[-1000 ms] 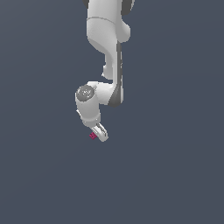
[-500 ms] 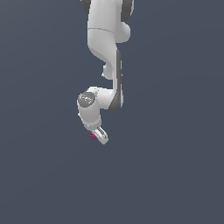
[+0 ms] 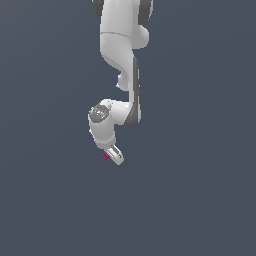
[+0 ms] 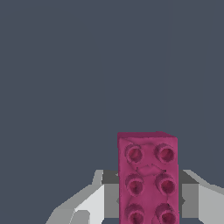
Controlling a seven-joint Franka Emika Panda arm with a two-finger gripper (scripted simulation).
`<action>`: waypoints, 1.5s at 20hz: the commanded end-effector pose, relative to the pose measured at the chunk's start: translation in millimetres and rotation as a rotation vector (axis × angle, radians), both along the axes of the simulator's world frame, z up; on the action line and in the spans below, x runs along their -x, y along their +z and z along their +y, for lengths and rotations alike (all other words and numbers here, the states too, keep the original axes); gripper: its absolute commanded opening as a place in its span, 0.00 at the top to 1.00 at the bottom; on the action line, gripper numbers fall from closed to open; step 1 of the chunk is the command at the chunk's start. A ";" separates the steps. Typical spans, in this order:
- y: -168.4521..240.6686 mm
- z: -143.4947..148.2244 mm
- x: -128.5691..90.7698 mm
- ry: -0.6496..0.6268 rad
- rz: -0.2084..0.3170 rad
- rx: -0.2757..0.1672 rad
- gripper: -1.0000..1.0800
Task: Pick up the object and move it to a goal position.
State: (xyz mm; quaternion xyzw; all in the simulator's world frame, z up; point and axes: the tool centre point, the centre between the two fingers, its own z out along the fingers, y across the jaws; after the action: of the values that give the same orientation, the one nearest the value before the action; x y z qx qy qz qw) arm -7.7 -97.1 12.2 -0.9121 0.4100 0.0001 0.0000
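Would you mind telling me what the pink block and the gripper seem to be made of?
Pink block: looks like moulded plastic, matte magenta, judging by its rows of round studs and slightly soft edges. Gripper: smooth white and grey shell, probably plastic or painted metal; the render leaves that open.

I see a magenta-pink rectangular block [image 4: 148, 177] with two rows of round studs, seated between the white and grey gripper fingers [image 4: 87, 203], which press against both its long sides. Behind the block lies only plain dark grey-blue background [image 4: 87, 65].
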 end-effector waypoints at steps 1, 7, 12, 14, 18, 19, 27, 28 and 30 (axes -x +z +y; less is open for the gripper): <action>0.3 0.4 0.0 0.000 0.000 0.000 1.00; 12.1 14.2 0.4 0.000 0.000 0.000 1.00; 36.5 42.2 1.2 0.000 0.000 -0.001 1.00; 50.1 57.8 1.5 0.000 0.000 -0.001 1.00; 83.1 95.3 2.3 0.000 0.000 -0.001 1.00; 91.9 105.0 2.4 -0.001 0.000 0.000 1.00; 162.4 184.1 2.9 -0.001 0.000 0.002 1.00; 171.1 193.9 2.9 -0.001 0.000 0.002 1.00; 188.5 213.4 2.7 -0.001 0.000 0.002 1.00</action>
State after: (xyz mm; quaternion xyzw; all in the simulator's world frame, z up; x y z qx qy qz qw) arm -9.9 101.6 187.2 -0.9120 0.4102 -0.0005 -0.0004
